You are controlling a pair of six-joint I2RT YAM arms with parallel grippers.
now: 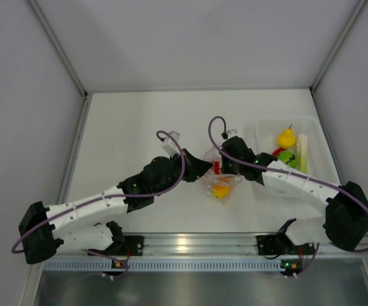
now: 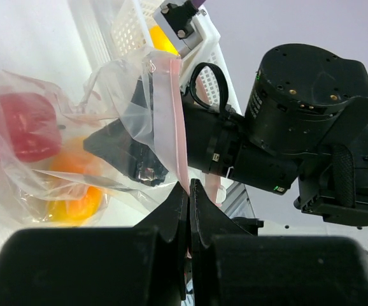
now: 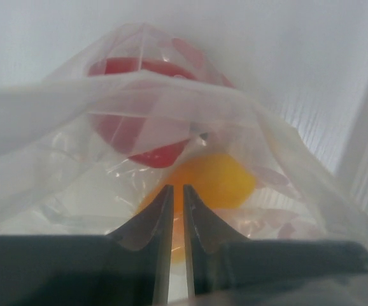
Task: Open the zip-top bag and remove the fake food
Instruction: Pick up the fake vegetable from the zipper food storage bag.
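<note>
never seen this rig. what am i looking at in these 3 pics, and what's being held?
Two robot arms are bolted at the table's near edge. The overhead picture shows both; the other two come from cameras on each wrist. Between the arms is a clear zip-top bag with a red piece and an orange piece inside. The left tool is shut on the bag's pink zip strip. The right tool is reaching into the open bag, holding nothing yet. A white tray at right holds more toy food.
</note>
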